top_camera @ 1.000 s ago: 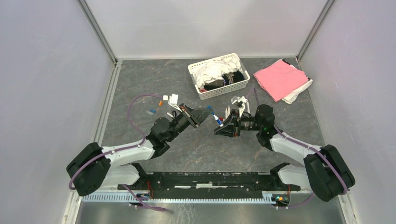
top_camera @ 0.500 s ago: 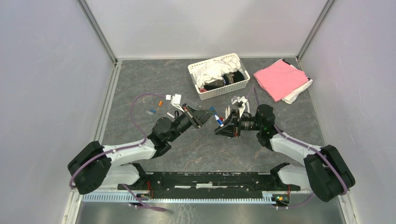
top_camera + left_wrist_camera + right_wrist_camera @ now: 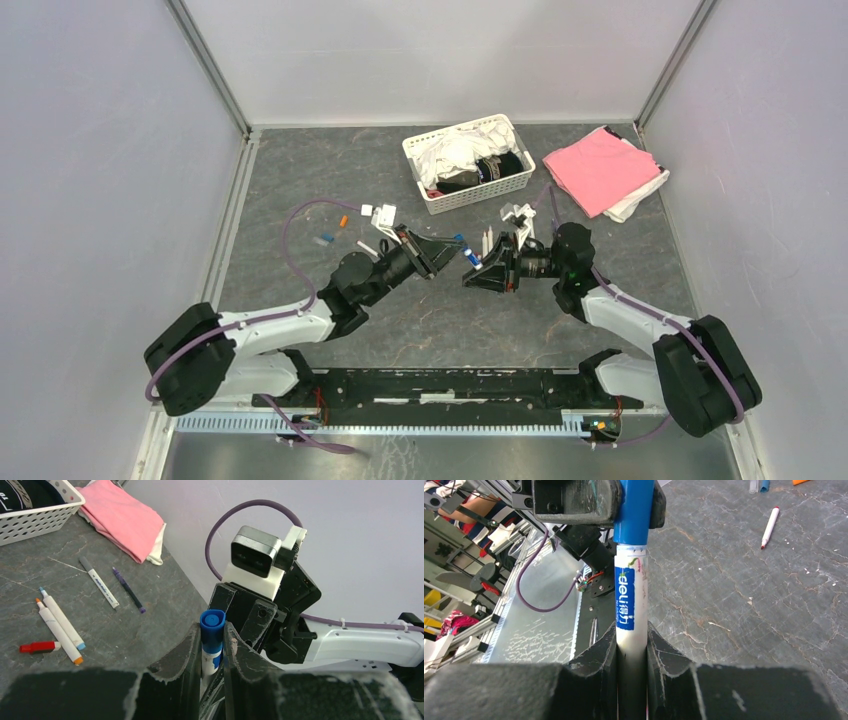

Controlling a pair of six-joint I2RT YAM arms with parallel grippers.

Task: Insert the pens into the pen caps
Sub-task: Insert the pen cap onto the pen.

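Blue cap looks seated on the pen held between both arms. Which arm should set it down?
Right, probably. The right end effector clamps the pen by its white barrel, while the left end effector pinches only the blue cap. If the left lets go, the right can carry it down.

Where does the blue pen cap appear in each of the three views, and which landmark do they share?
Top external: the blue cap is near the centre.
Left wrist: blue cap low centre, upright in the left claw.
Right wrist: blue cap top centre.
Shared landmark: the white pen entering it.
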